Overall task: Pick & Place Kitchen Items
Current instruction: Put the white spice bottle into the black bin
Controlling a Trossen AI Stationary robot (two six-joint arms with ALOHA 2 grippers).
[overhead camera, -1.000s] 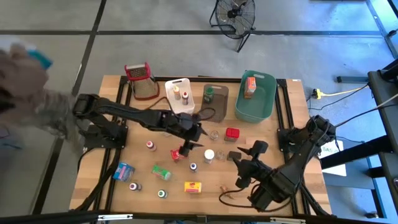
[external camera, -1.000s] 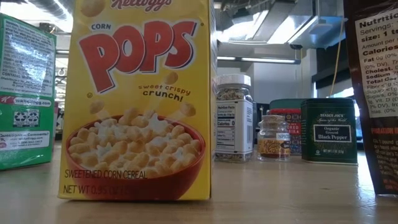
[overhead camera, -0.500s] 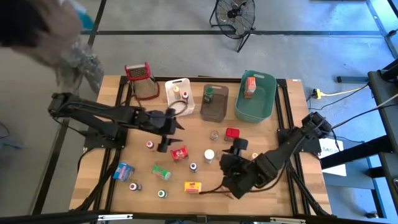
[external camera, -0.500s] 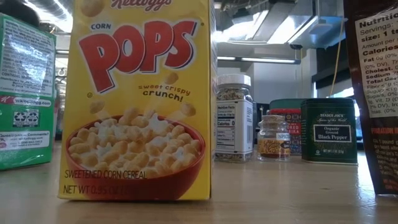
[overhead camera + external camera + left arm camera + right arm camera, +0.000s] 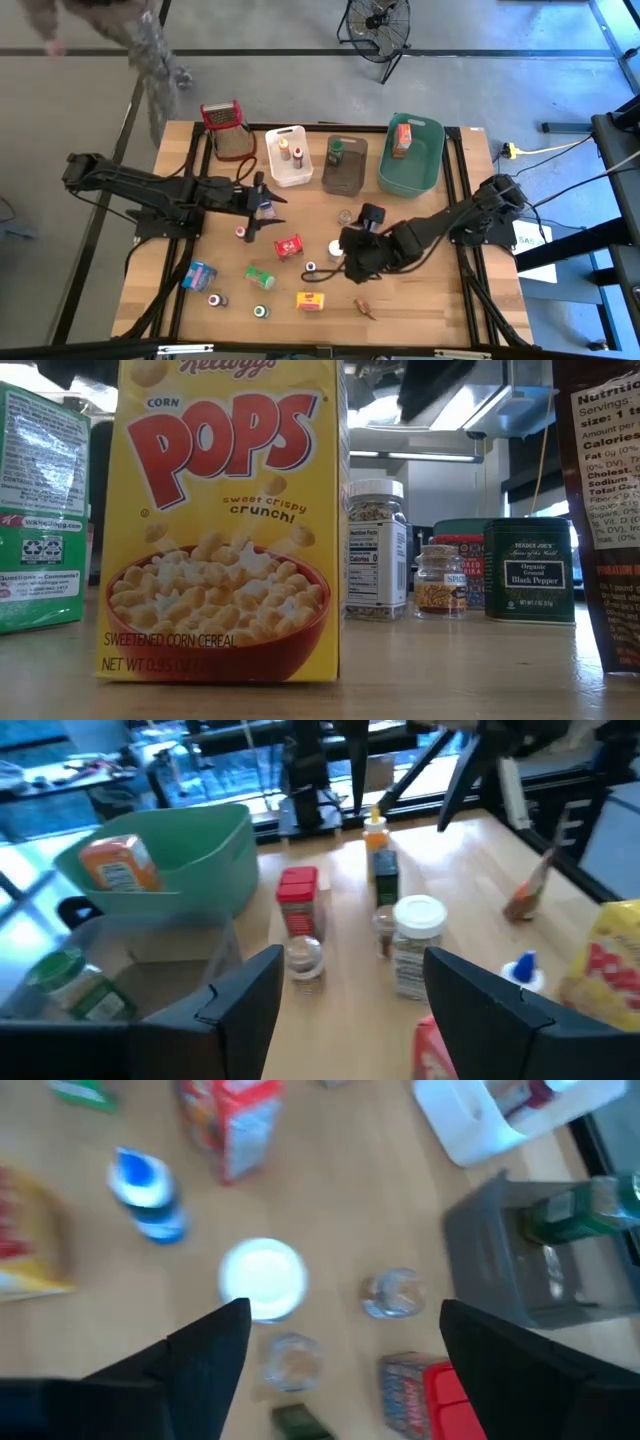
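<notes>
Looks down on a pale wooden counter [image 5: 440, 300] in a black frame, over a grey concrete floor [image 5: 300, 90] with a fan [image 5: 378, 22] beyond the far edge. Finds the kitchen items [image 5: 260, 276] strewn across the middle and near part of the boards: a red box [image 5: 289, 246], a yellow box [image 5: 311, 300], a blue box [image 5: 199, 275] and small capped bottles, with more sitting in the white tub [image 5: 290, 155], brown tub [image 5: 345, 165] and green tub [image 5: 412, 155] along the far side, next to a mesh grater [image 5: 228, 130]. Places the left hand [image 5: 262, 208] above the boards just beyond the red box, fingers apart and holding nothing. Places the right hand [image 5: 350, 250] over a white-capped jar [image 5: 337, 249], fingers spread wide and clamped on nothing. Catches only a smeared person [image 5: 150, 40] at the far left corner, cut off by the edge. At counter height, meets a cereal box [image 5: 225, 520] that blocks most of the scene, a green box [image 5: 40, 510] and a dark packet [image 5: 600, 510] cropped at either side, and a spice jar [image 5: 376, 550] and pepper tin [image 5: 530, 570] behind.
</notes>
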